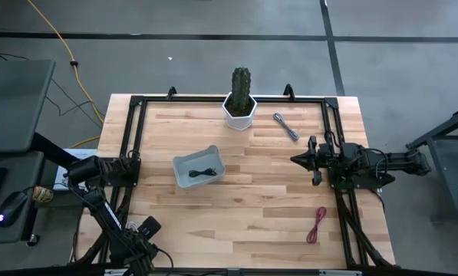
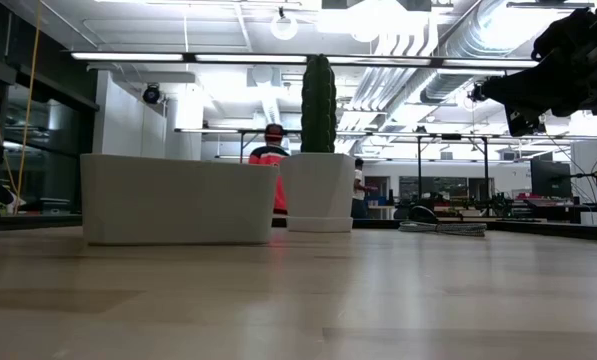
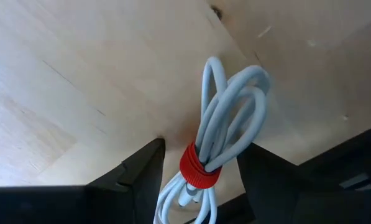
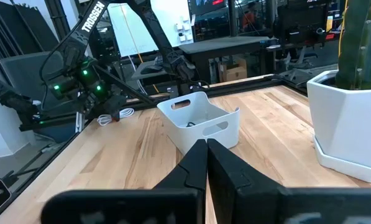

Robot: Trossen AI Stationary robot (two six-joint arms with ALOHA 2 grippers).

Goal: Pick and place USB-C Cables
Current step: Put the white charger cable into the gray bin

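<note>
The left gripper (image 3: pixel 197 180) sits at the table's eight-o'clock edge, and its wrist view shows why: the white cable with the red band (image 3: pixel 217 134) lies between the two dark fingers (image 3: pixel 145 171), which flank it closely without clearly pinching it — a grasp being taken or let go, I judge, at the spot where this bundle lay. The bin (image 1: pixel 199 167) stands just left of centre, within both arms' reach, and already holds the black cable (image 1: pixel 205 173), so it is evidently the drop point. Two bundles lie on bare wood — the grey cable (image 1: pixel 285 126) at about two o'clock, beside the potted cactus (image 1: pixel 240 100), and the dark red cable (image 1: pixel 317 225) at five o'clock. The right gripper (image 4: pixel 207 152) waits at three o'clock, jaws pressed together and empty, pointed toward the bin.
</note>
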